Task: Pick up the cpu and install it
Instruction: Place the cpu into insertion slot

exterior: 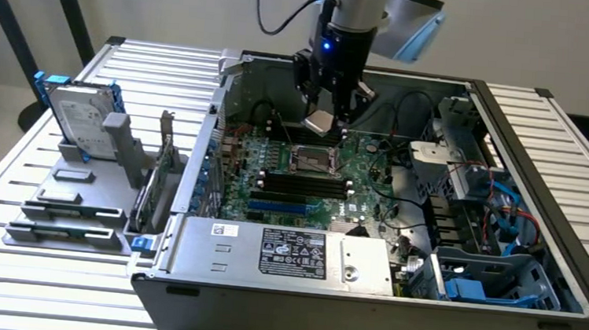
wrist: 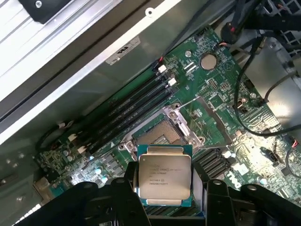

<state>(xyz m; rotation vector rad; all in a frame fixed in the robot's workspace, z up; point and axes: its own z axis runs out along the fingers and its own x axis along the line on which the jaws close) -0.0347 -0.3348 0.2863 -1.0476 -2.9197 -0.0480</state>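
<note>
Silver-topped cpu (wrist: pixel 164 175) between black jaws, seemingly just above the open socket (wrist: pixel 161 133).

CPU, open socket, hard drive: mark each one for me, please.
cpu (wrist: pixel 164 175): wrist view, middle of its silver metal top.
socket (exterior: pixel 315 160): exterior view, centre of its open recess.
hard drive (exterior: pixel 79 120): exterior view, middle of its silver face.

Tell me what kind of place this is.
Probably a robotics lab bench for PC assembly: an open computer case on a slatted table, a hard drive in a fixture, the gripper holding the cpu above the motherboard.
</note>
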